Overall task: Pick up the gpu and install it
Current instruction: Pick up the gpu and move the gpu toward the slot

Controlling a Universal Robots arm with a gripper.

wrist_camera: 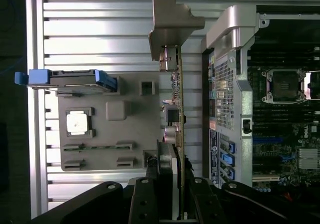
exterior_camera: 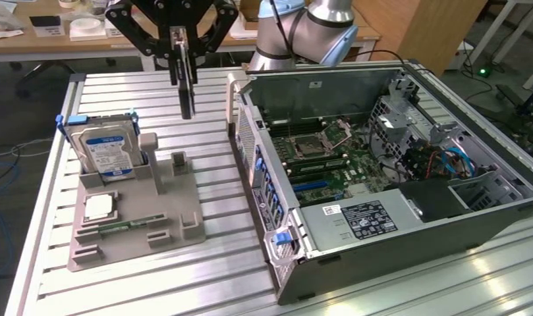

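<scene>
1. A worktop (exterior_camera: 143, 276) of ribbed aluminium slats carries everything. Desks with small clutter stand in the room behind it.
2. The gripper (exterior_camera: 184, 51) hangs above the far part of the worktop. Its black fingers (wrist_camera: 144, 199) are drawn in narrow and clamp the gpu (exterior_camera: 187, 85) by its upper edge.
3. The gpu hangs straight down from the gripper, seen edge-on. It looks clear of the slats, though the angle makes that hard to confirm. Its silver end bracket (wrist_camera: 172, 27) is at the end of the card away from the fingers.
4. Beside the gripper, toward the exterior view's right, lies an open computer case (exterior_camera: 407, 253) with its side panel off and the motherboard (exterior_camera: 336, 164) exposed. The card is outside the case, just beside its rear wall.
5. Lower than the gripper, toward the exterior view's left, a grey holder tray (exterior_camera: 182, 197) rests on the worktop.
6. In that tray a hard drive (exterior_camera: 108, 151) with a blue-and-white label stands upright. A processor chip (exterior_camera: 99, 207) lies flat, and a narrow memory stick (exterior_camera: 121, 226) lies just beyond it, farther from the gripper.
</scene>
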